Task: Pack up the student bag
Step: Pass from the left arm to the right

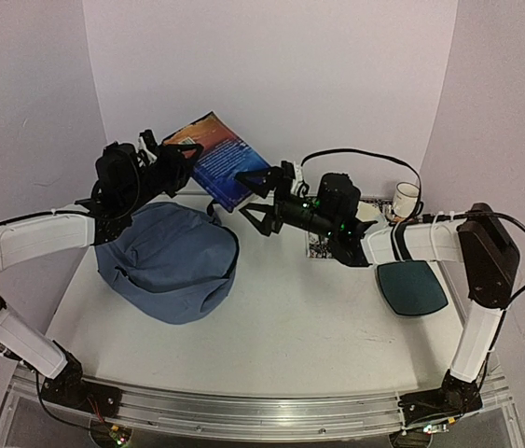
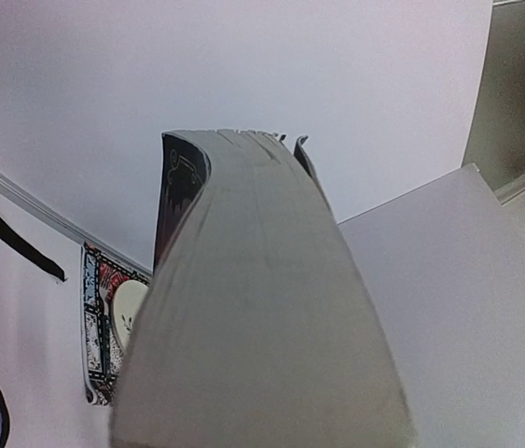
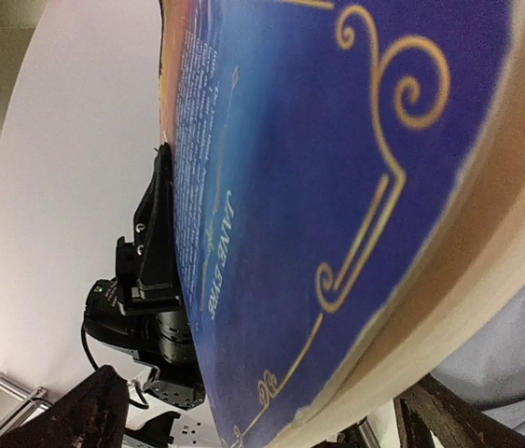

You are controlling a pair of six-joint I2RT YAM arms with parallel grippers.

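The student bag, slate-blue and soft, lies on the left of the table with its mouth toward the right. My left gripper is shut on the left edge of a blue book with gold lettering and holds it tilted above the bag's far side. The book's page edge fills the left wrist view and hides the fingers. My right gripper is open at the book's right corner. In the right wrist view the blue cover is very close, with the left gripper behind it and bag fabric below.
A white mug stands at the back right. A dark teal flat pad lies under the right arm. A patterned mat lies behind the right gripper and also shows in the left wrist view. White walls close the back and sides.
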